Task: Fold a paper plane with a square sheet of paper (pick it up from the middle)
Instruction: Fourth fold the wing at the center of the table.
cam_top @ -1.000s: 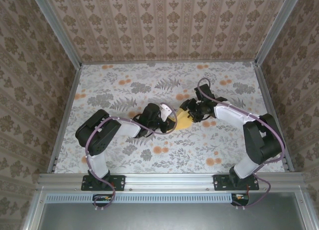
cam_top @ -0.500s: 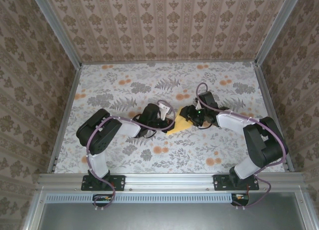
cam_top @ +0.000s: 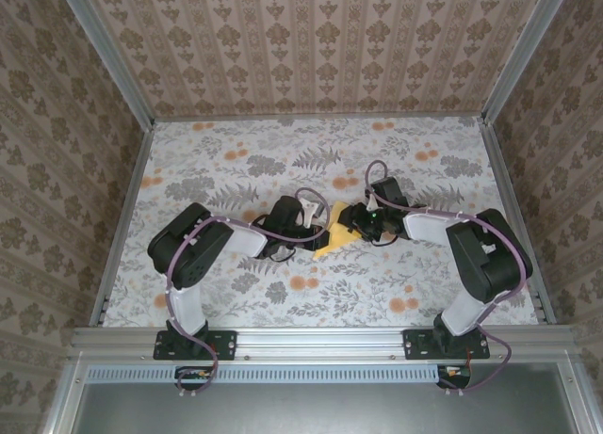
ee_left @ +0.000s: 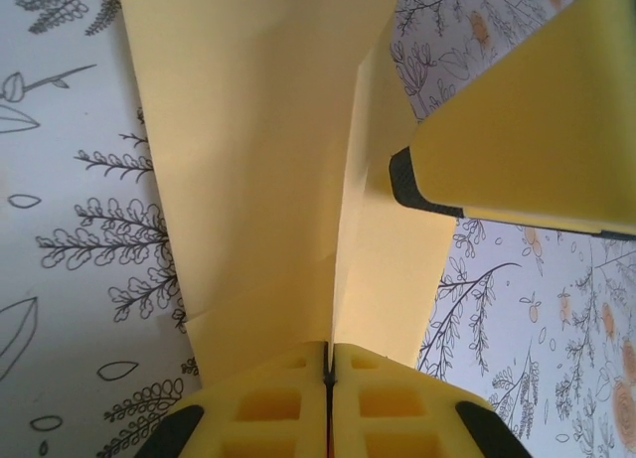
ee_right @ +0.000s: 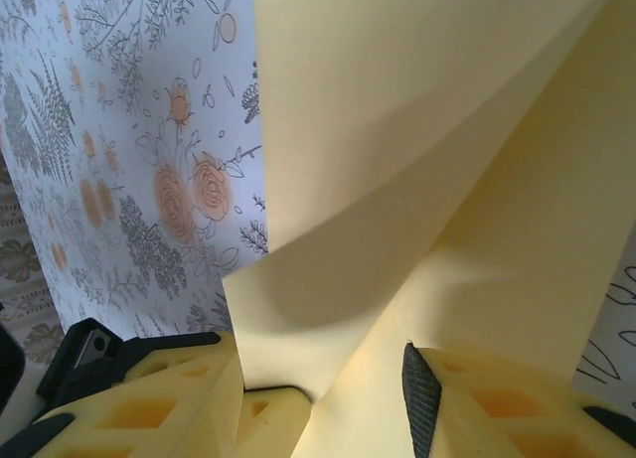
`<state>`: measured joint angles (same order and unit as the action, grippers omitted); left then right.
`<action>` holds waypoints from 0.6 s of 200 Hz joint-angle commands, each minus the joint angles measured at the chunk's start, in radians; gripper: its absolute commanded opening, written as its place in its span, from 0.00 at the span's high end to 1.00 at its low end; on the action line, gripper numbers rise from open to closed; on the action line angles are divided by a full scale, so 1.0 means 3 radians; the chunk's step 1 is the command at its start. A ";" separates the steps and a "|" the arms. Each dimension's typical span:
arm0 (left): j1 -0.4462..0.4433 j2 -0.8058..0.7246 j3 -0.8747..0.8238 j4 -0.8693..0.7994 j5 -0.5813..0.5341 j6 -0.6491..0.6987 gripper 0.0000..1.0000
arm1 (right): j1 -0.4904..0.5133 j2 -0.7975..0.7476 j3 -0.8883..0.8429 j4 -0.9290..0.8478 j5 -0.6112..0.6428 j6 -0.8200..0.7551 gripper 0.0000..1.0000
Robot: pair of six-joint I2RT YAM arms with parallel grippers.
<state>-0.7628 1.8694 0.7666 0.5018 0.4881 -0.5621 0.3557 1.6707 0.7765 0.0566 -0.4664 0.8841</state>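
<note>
The square sheet of paper is plain yellow and folded along a middle crease, and it lies between the two grippers at the table's middle. My left gripper is shut on the crease's near end, and the paper spreads away from it in two flaps. My right gripper meets the paper from the right. Its jaws stand apart with a curled flap running between them. One of its fingers also rests over the right flap in the left wrist view.
The table wears a white cloth printed with grey leaves and orange flowers. Metal rails and patterned walls close in the left, right and far sides. Both arms' elbows sit low over the near half.
My right gripper has come down onto the paper, its jaws narrowing. My left gripper has closed fully on the crease. The paper now lies lower and more to the left.
</note>
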 commanded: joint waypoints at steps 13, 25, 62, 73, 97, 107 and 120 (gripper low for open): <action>0.0027 0.0048 -0.0006 0.0122 0.0057 -0.0207 0.92 | -0.0019 0.0127 0.0045 0.0067 -0.0124 -0.0083 0.52; 0.0037 0.0048 -0.0029 0.0175 0.0053 -0.0249 0.93 | -0.0020 0.0154 0.0063 0.0068 -0.0138 -0.0086 0.52; 0.0060 0.0022 -0.0084 0.0287 0.0054 -0.0343 0.93 | -0.0016 0.0247 0.0115 0.0052 -0.0159 -0.0076 0.56; 0.0067 0.0022 -0.0077 0.0277 0.0063 -0.0356 0.93 | -0.0020 0.0264 0.0122 0.0052 -0.0150 -0.0067 0.57; 0.0069 0.0055 -0.0072 0.0268 0.0089 -0.0372 0.93 | -0.0019 0.0304 0.0147 0.0008 -0.0123 -0.0072 0.56; 0.0072 0.0077 -0.0054 0.0273 0.0118 -0.0383 0.92 | -0.0015 0.0321 0.0154 -0.0002 -0.0123 -0.0070 0.56; 0.0068 0.0111 -0.0026 0.0280 0.0175 -0.0393 0.91 | -0.0017 0.0342 0.0168 -0.0045 -0.0103 -0.0065 0.55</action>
<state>-0.7502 1.8725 0.7528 0.5652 0.4999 -0.6594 0.3557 1.7416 0.8017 0.0647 -0.4953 0.8806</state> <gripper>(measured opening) 0.083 0.441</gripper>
